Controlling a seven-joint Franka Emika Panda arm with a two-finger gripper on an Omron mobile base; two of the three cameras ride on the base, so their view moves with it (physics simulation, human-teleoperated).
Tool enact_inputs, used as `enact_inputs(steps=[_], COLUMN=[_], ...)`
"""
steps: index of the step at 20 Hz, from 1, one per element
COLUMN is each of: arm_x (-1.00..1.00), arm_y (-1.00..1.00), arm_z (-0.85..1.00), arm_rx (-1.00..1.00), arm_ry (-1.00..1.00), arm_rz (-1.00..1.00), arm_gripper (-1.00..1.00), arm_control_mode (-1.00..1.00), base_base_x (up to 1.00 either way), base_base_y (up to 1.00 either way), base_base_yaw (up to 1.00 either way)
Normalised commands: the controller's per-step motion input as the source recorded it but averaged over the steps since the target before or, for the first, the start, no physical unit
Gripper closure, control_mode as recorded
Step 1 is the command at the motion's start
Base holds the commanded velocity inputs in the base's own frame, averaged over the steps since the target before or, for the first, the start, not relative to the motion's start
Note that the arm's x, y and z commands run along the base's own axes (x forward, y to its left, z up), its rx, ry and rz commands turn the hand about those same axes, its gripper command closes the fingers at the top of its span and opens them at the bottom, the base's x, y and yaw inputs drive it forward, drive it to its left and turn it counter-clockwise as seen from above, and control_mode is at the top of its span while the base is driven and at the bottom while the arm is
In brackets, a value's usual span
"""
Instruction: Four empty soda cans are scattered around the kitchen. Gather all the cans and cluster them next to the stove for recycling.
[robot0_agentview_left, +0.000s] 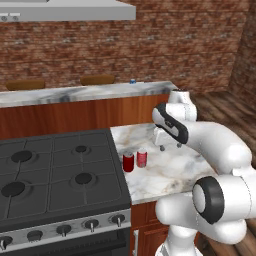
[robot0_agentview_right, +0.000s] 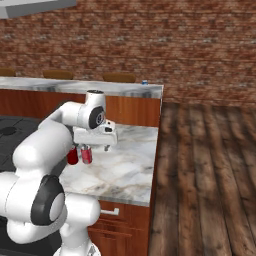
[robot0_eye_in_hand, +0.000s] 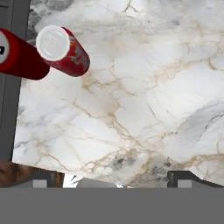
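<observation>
Cans, two red ones (robot0_agentview_left: 128, 162) (robot0_agentview_left: 142, 158), stand upright side by side on the marble counter (robot0_agentview_left: 170, 170) just beside the stove (robot0_agentview_left: 55, 175). Above the counter the gripper (robot0_agentview_left: 170, 146) hangs empty, jaws apart. Judging by that, two more cans remain to gather; a small blue object (robot0_agentview_left: 132, 81) on the far counter may be one.

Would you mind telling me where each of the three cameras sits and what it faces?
Left base view: behind the arm to its left, facing the stove, the marble counter with two red cans; the arm rises at lower right, pincer open.
Right base view: behind to its right, facing the same counter and wooden floor; the arm rises at lower left.
Hand view: on the hand, looking down on the marble; dark fingertips at the bottom.
Shared: both red cans and the counter.
</observation>
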Motion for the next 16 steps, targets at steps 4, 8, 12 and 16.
enact_inputs(steps=[4, 8, 12, 16], arm_x=[-0.15, -0.52, -0.58, -0.56], arm_y=[-0.08, 0.00, -0.03, -0.03], arm_z=[0.22, 0.03, 0.08, 0.09], arm_rx=[0.01, 0.04, 0.01, -0.02], arm_ry=[0.25, 0.12, 0.08, 0.06], arm_rz=[-0.27, -0.25, -0.22, -0.19], arm_gripper=[-1.00, -1.00, -1.00, -1.00], arm_control_mode=[-1.00, -1.00, -1.00, -1.00], base_base_x=[0.00, 0.00, 0.00, 0.00], base_base_y=[0.00, 0.00, 0.00, 0.00], base_base_yaw=[0.00, 0.00, 0.00, 0.00])
